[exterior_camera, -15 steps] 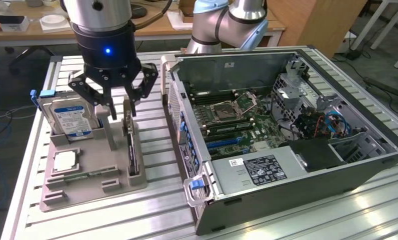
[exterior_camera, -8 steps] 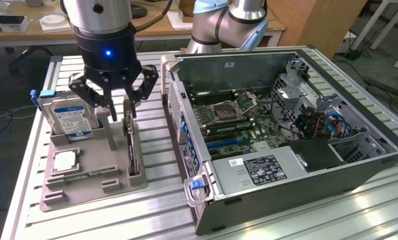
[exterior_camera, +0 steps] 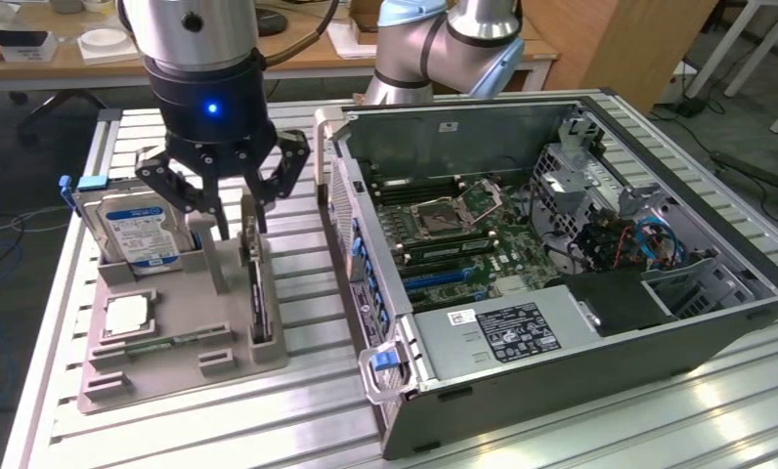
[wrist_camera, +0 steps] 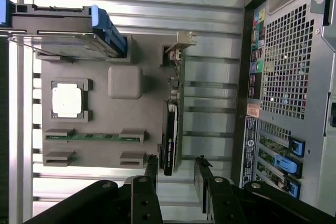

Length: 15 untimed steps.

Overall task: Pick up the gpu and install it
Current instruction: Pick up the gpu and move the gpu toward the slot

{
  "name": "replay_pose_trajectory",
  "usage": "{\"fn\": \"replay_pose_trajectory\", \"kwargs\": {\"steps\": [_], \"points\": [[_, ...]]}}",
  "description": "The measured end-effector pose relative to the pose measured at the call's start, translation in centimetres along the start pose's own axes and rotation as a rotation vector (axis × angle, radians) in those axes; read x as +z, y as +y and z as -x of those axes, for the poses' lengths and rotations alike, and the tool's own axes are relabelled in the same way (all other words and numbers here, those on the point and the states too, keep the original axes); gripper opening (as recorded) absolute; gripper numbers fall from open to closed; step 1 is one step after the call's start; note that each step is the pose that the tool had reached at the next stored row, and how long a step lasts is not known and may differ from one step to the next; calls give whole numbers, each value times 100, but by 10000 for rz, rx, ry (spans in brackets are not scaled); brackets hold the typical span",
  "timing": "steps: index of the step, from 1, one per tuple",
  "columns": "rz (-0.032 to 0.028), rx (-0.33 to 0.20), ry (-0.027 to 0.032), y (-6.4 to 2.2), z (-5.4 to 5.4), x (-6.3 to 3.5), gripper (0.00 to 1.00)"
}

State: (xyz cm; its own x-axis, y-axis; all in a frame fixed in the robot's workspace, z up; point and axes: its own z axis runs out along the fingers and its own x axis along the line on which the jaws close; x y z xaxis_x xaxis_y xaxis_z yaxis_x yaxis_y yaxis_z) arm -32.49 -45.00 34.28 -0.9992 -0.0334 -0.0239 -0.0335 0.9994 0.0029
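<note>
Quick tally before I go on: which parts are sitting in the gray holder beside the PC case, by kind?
Hard drive: 1
Processor chip: 1
Memory stick: 1
gpu: 1
Total: 4

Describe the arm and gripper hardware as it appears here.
The arm is silver metal tubing with grey joints and a pale blue cap. The gripper is black, with a glowing blue light on its round body, bolted linkage bars and two slim dark jaws.
</note>
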Motion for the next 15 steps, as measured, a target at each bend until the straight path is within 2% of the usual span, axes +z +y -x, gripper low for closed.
{"fn": "replay_pose_trajectory", "kwargs": {"steps": [15], "points": [[-1,-1,1,-19,-2,53,41]]}}
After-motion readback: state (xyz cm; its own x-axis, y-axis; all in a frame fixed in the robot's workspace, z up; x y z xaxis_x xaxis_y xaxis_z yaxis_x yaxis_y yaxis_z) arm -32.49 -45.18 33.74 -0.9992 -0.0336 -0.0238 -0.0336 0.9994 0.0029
